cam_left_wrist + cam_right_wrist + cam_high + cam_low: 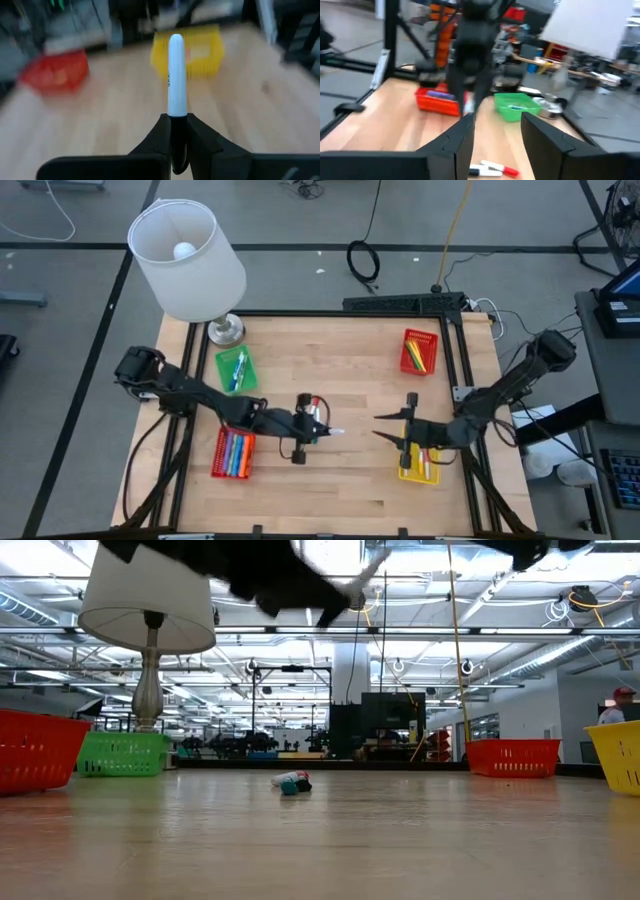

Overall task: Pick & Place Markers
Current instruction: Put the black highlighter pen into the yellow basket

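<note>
In the left wrist view, the left gripper (178, 131) is closed on a white marker (176, 75). The high view shows it at frame center, and the right gripper (383, 426), jaws wide, center-right. The low and right wrist views show loose markers (292, 782) on the table (320, 840).

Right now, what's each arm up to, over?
Left gripper shut on a white marker, lifted above mid-table. Right gripper open, empty, by the yellow basket. More markers loose on the table. Nothing blocking.

Bright, even overhead light with soft shadows; both wrist views are motion-blurred, and the low view's foreground is unfocused
</note>
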Controlling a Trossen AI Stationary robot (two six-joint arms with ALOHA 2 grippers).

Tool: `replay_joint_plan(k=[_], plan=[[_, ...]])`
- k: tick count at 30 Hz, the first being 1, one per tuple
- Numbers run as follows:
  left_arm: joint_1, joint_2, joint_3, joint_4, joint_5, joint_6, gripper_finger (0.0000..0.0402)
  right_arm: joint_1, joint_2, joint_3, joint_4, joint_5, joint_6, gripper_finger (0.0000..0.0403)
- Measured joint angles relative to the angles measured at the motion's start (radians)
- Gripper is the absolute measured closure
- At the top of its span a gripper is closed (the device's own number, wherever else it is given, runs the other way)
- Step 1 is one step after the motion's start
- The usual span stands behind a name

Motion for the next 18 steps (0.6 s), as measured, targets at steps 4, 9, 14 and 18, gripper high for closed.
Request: replay_joint_plan(k=[4, 9, 14, 18], plan=[[0.032, -0.001, 0.002, 0.071, 0.025, 0.105, 0.037, -0.071, 0.038, 0.0, 0.02, -0.195, 0.036, 0.0229], [0.136, -0.004, 0.003, 0.164, 0.21, 0.153, 0.037, -0.154, 0.074, 0.0, 0.103, -0.241, 0.02, 0.0183], [0.24, 0.01, 0.001, 0.263, 0.419, 0.126, 0.037, -0.237, 0.1, 0.0, 0.144, -0.253, -0.007, 0.0154], [0.268, 0.052, 0.004, 0.377, 0.527, 0.101, 0.037, -0.303, 0.113, 0.0, 0.168, -0.392, 0.032, 0.0153]])
